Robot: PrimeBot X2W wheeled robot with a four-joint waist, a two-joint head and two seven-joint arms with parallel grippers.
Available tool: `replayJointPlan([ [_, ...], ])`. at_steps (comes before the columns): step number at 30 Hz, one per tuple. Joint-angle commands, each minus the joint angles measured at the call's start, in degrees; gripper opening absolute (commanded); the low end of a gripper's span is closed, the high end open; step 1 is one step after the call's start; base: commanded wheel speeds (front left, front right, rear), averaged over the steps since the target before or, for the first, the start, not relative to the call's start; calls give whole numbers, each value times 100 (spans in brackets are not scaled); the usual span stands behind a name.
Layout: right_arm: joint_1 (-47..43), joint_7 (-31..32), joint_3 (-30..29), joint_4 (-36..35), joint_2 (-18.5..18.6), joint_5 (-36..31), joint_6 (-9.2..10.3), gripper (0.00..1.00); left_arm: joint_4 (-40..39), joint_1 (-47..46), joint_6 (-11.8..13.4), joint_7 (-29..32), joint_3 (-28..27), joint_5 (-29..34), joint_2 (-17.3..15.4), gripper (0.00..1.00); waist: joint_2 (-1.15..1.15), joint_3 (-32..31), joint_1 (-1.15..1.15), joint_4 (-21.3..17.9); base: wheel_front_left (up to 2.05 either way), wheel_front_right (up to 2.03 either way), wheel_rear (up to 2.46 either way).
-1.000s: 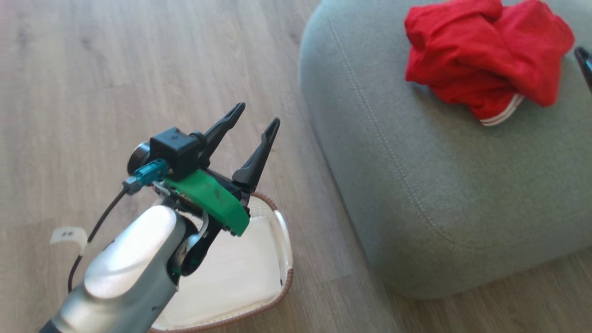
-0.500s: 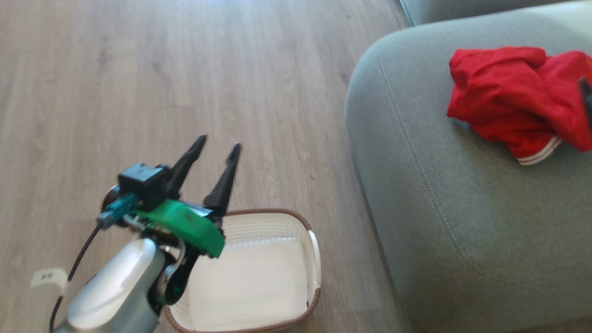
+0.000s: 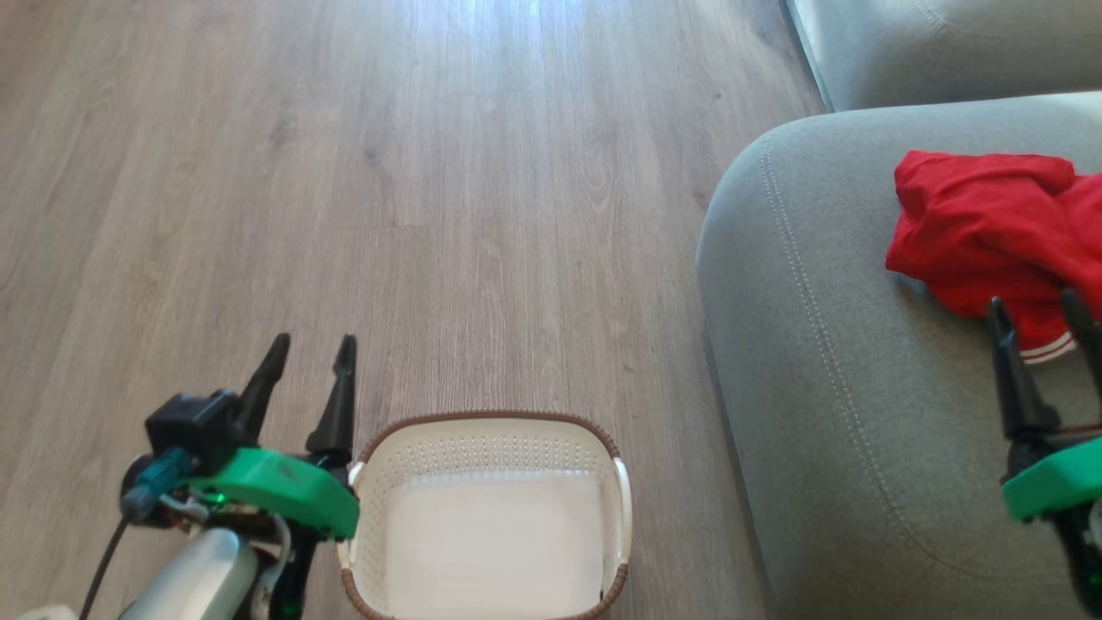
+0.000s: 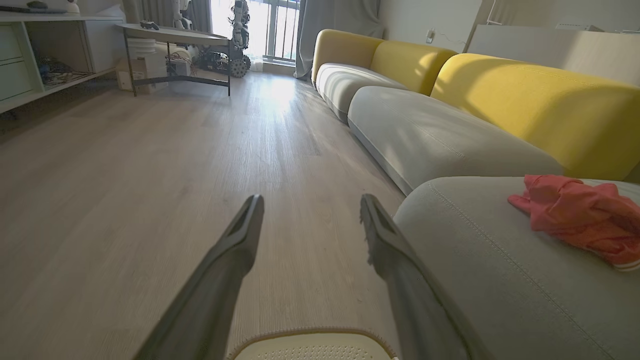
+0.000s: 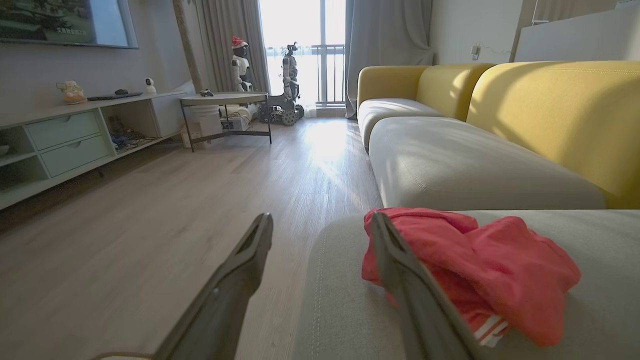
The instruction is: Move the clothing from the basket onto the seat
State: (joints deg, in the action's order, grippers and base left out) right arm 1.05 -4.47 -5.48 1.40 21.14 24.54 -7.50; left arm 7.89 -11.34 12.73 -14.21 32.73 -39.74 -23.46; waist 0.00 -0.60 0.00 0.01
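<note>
Red clothing (image 3: 981, 228) is lying bunched on top of the seat (image 3: 826, 413), well in from the seat's rounded edge, white-striped trim towards me. The basket (image 3: 486, 417) sits on the floor just beside the seat with nothing in it, so I reckon the move itself is done and my job now is a clean exit. My right fingers (image 3: 1012, 370) are spread wide over the seat and gripping nothing, tips right at the near hem of the clothing. I can't tell if they brush the fabric. So I should keep them apart and draw straight back off the seat, lifting a touch first so no fold catches a tip and drags the bundle towards the seat's edge. My left fingers (image 3: 338, 396) are wide apart and empty too, on the side of the basket away from the seat. I should hold them clear of the rim and not nudge it.
</note>
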Motion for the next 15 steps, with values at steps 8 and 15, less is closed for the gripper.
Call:
replayJointPlan([
  [8,-322,-430,160,-390,-440,-328,1,100,-455,378,33,-77,-1041,574,26,100,0,-41,0,47,0,0,0],
  [15,-391,-757,546,-265,-625,-387,1,100,-658,841,17,-78,-1448,1194,247,100,0,-73,0,42,0,0,0],
])
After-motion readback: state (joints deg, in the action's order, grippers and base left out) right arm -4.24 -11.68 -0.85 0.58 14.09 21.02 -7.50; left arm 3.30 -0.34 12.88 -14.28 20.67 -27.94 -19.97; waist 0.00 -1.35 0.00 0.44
